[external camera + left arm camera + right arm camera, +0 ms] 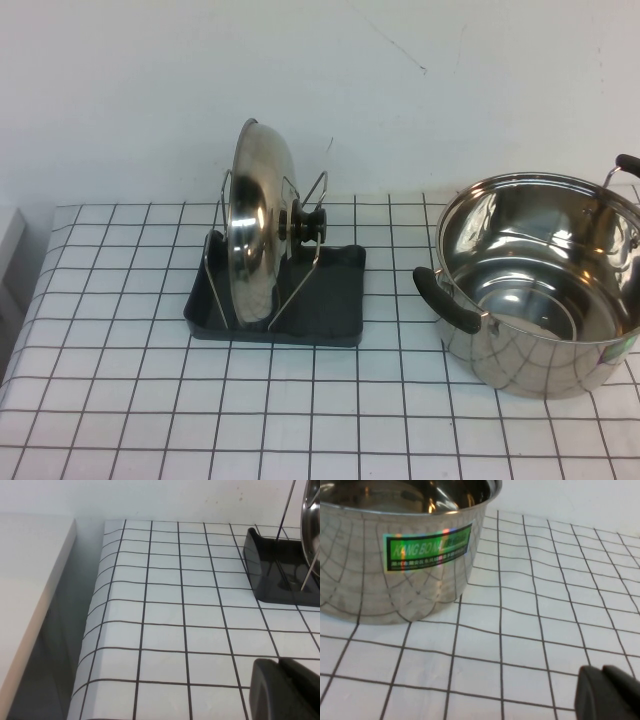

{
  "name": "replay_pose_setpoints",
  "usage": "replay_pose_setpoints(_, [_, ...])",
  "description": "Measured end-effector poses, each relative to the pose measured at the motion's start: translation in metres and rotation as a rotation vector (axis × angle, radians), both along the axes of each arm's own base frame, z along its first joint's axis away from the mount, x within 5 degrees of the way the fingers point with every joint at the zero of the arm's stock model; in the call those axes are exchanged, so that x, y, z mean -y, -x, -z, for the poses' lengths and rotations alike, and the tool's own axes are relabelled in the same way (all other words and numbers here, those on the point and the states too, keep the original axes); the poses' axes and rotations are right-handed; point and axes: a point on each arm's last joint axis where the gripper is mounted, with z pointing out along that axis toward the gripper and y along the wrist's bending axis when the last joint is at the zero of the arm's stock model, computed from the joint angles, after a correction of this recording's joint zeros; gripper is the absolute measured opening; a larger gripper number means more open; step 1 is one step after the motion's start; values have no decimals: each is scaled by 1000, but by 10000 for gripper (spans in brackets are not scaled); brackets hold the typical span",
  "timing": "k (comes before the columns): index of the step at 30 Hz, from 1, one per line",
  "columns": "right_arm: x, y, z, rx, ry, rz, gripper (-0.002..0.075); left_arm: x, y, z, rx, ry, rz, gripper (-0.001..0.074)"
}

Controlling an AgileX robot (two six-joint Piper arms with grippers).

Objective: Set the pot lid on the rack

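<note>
I see the pot lid [255,228] standing on edge in the rack [335,300], between its wire loops, knob facing the pot [540,290]. Left gripper [287,690] sits low near the rack; right gripper [610,695] beside the pot. Neither claw's state is visible to me.

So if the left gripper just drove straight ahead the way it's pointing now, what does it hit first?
Likely nothing soon: the left gripper faces bare checked table. The rack holding the pot lid sits off to one side, though depth is unclear.
</note>
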Motion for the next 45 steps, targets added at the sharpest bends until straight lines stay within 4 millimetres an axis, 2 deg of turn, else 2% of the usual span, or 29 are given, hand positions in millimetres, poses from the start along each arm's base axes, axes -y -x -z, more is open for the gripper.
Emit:
replay_pose_setpoints(6, [2,0,0,-2,41,7,-4,0,0,0,0,0,0,-1])
replay_pose_setpoints(30, [2,0,0,7,-60,46,-4,0,0,0,0,2,1,-2])
replay_pose_setpoints(45, [2,0,0,1,-11,32,-4,0,0,0,0,2,1,-2])
